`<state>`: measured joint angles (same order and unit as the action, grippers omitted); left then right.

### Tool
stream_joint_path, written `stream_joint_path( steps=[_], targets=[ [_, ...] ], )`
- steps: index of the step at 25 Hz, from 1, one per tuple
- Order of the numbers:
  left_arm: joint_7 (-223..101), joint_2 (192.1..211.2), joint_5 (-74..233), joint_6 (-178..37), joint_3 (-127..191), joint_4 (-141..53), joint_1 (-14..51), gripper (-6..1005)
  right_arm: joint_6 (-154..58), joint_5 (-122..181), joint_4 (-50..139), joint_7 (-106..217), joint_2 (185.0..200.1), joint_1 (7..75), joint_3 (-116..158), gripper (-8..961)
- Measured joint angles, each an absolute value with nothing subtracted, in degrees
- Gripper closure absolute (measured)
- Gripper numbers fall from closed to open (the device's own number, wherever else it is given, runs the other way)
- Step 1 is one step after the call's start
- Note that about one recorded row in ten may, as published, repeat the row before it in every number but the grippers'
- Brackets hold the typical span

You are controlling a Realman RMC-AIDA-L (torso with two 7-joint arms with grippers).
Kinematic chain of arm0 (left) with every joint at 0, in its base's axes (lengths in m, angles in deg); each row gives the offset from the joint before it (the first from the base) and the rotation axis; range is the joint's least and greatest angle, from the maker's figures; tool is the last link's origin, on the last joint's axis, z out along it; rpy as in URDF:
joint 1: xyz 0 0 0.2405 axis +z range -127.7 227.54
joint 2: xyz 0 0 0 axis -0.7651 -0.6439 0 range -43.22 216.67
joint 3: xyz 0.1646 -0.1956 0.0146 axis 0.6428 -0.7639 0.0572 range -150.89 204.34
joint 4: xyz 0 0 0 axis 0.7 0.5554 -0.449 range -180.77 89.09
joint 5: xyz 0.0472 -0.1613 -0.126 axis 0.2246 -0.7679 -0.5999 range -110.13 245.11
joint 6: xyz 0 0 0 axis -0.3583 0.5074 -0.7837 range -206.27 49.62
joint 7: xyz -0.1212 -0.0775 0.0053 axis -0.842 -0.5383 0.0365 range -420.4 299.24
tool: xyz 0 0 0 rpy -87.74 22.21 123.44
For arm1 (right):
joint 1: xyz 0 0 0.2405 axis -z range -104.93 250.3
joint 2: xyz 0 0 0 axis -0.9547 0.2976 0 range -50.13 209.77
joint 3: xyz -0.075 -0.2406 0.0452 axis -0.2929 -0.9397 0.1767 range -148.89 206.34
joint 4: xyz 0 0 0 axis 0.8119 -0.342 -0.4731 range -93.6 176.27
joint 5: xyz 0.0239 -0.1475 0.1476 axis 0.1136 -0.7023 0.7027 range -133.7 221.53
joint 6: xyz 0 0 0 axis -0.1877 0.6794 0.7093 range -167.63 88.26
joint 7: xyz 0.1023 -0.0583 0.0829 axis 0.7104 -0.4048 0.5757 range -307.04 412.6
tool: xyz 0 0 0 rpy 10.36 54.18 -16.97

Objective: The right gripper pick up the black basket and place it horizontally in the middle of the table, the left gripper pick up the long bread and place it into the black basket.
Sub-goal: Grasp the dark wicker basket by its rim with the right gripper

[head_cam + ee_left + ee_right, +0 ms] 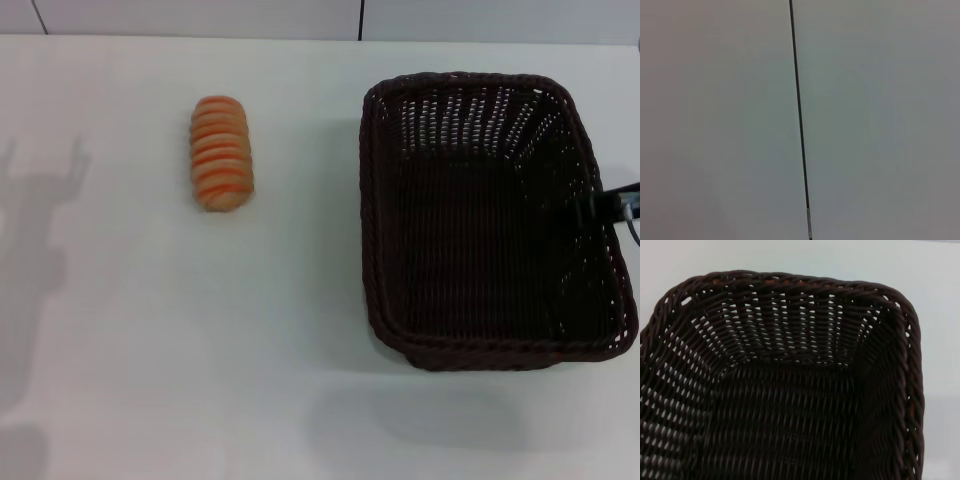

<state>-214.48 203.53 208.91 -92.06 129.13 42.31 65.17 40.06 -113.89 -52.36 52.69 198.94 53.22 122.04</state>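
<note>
Right tool (pixel 608 205) at black basket (pixel 480 250) right rim, grip unclear; long bread (pixel 221 152) well left.

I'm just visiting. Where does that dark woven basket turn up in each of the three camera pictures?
Head view: the black basket sits on the right half of the table, with the long bread apart on its left.
Left wrist view: not in it; only a pale surface with a thin dark line.
Right wrist view: it fills most of the picture, seen from close above.
Shared landmark: the basket's braided rim.
</note>
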Motion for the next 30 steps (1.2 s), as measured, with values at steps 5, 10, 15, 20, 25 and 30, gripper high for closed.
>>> stream_joint_path(
  steps=[5, 10, 15, 20, 25, 30],
  targets=[
    [-214.5, 203.59, 208.9, -91.9, 129.2, 42.2, 65.1, 139, 39.9, -113.3, -49.0, 50.6, 198.87, 51.8, 122.1, 420],
    [-214.5, 203.67, 208.9, -91.8, 129.3, 42.4, 65.1, 139, 39.4, -113.2, -49.0, 49.8, 198.87, 51.8, 121.1, 735],
    [-214.5, 203.70, 208.9, -91.7, 129.4, 42.3, 65.1, 139, 39.2, -113.5, -50.8, 49.7, 198.91, 52.6, 119.9, 747],
    [-214.5, 203.71, 208.9, -91.6, 129.4, 42.3, 65.2, 139, 39.4, -113.9, -53.7, 47.1, 198.90, 53.0, 118.5, 756],
    [-214.4, 203.68, 208.9, -91.4, 129.4, 42.8, 65.4, 139, 40.4, -115.7, -58.0, 42.6, 198.76, 53.8, 118.5, 762],
    [-213.9, 203.99, 208.9, -90.4, 129.1, 43.9, 65.9, 139, 42.3, -116.8, -66.2, 33.3, 198.65, 55.8, 120.2, 767]
  ],
)
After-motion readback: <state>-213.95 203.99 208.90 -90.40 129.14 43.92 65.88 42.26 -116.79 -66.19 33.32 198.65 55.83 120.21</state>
